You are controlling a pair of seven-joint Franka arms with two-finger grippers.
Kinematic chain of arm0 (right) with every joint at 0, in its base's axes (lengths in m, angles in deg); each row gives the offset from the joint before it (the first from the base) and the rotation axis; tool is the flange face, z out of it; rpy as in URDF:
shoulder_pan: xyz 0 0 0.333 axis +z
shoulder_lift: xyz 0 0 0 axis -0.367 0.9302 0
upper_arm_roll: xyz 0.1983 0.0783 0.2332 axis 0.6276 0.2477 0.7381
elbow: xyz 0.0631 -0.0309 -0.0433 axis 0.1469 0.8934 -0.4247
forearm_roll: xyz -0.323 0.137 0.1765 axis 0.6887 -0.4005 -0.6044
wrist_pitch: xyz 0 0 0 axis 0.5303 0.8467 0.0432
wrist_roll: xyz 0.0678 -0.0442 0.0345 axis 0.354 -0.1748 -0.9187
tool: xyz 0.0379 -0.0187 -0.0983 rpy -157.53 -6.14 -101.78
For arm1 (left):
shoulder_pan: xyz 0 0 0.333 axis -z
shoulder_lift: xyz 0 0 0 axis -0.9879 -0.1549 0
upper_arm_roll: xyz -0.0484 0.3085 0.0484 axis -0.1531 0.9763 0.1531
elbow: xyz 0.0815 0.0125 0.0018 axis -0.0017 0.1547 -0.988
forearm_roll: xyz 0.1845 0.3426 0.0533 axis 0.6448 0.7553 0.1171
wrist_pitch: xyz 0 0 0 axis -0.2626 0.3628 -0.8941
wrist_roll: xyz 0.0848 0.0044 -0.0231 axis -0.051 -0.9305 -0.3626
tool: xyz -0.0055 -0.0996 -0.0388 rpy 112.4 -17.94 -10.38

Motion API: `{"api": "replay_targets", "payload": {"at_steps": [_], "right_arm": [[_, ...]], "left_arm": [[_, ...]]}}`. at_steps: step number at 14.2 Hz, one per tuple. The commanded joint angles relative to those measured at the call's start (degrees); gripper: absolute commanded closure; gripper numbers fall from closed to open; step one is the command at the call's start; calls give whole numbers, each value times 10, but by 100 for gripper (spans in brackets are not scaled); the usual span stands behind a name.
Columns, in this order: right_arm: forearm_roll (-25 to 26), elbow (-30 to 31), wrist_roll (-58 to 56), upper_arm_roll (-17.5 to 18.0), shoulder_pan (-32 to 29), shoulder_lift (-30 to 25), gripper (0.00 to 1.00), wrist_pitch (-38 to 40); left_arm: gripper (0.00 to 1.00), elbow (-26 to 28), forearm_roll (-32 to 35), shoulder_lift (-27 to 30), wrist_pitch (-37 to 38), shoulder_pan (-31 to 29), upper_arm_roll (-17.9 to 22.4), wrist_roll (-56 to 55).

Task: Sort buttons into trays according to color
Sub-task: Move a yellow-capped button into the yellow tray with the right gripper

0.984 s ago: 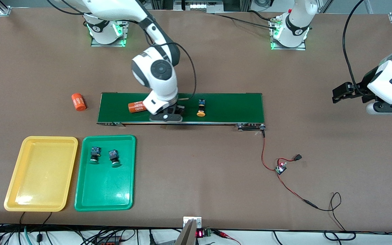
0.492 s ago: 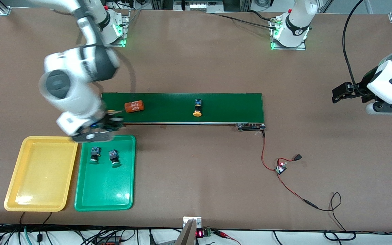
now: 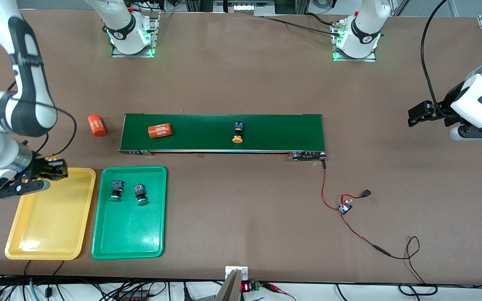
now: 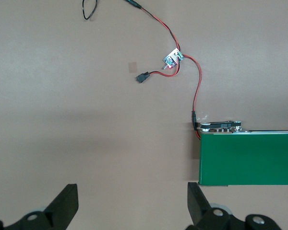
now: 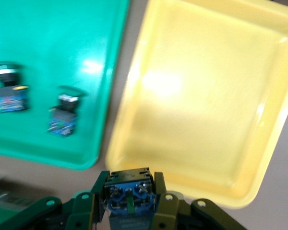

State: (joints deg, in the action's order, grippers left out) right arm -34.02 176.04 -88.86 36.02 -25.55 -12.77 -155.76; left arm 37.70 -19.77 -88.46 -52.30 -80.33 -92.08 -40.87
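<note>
The brown bench (image 3: 241,209) carries a long dark green conveyor belt (image 3: 266,138) across its middle, parallel to the edge nearest the front camera. Near the corner at the right arm's end and closest to that camera lie two shallow rounded-corner plastic trays side by side: the yellow tray (image 3: 48,225), closer to the bench's end edge, and the green tray (image 3: 130,234) just beside it. The right gripper (image 3: 52,169) hangs over the yellow tray's rim farthest from the camera, its fingers pinching a push-button switch with a black-and-blue body (image 5: 129,194) and an orange cap. The left gripper (image 4: 132,211) waits in the air over bare bench near the end edge at the left arm's end, its fingers spread wide. One orange cylinder printed 4680 (image 3: 160,131) lies on the belt; a second orange cylinder (image 3: 96,125) lies on the bench just off the belt's end. A yellow-capped button (image 3: 237,132) rests mid-belt. Two green-capped buttons (image 3: 116,190) (image 3: 140,194) sit close together in the green tray. A red wire with a small circuit board (image 3: 344,207) trails from the belt's other end.
</note>
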Motion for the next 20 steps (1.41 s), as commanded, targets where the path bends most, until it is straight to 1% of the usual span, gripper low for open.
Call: {"api": "replay_targets", "payload": {"at_steps": [1,4,6,7,8,10,11,12,13,14,15,16,17,18,19,20], "right_arm": [[2,-17,-15,7,-16,53,93,-57],[18,-18,-17,7,-32,84,90,-110],[39,-17,-18,6,-41,104,87,-141],[48,-17,-18,0,-43,114,86,-157],[49,-17,-18,-2,-44,120,80,-171],[49,-17,-18,-4,-44,123,63,-177],[48,-17,-17,-4,-43,123,38,-177],[46,-17,-16,-4,-43,120,20,-177],[43,-14,-16,-4,-42,116,7,-176],[43,-10,-15,-4,-38,104,1,-171],[42,4,-16,-3,-35,89,0,-160],[39,32,-9,1,-26,53,0,-134],[20,72,5,3,-13,11,0,-101],[-19,113,35,3,7,-36,0,-76],[-31,157,78,3,35,-88,0,-45],[-32,184,138,3,62,-128,0,-13]], "left_arm": [[0,-10,5,-3,4,0,-2,10],[0,-10,5,-3,4,0,-2,10],[0,-10,5,-3,5,0,-2,10],[0,-10,5,-3,5,0,-2,9],[0,-10,5,-3,5,0,-2,10],[0,-10,5,-3,5,0,-2,10],[0,-10,5,-3,5,0,-2,10],[0,-10,5,-3,5,0,-2,9],[0,-10,5,-3,5,0,-2,10],[0,-10,5,-3,5,0,-2,10],[0,-10,5,-3,6,0,-2,11],[0,-10,5,-3,6,-1,-2,11],[0,-10,5,-3,6,-1,-2,10],[0,-10,5,-3,6,0,-2,10],[0,-10,5,-3,6,0,-2,10],[0,-10,5,-3,6,-1,-2,11]]}}
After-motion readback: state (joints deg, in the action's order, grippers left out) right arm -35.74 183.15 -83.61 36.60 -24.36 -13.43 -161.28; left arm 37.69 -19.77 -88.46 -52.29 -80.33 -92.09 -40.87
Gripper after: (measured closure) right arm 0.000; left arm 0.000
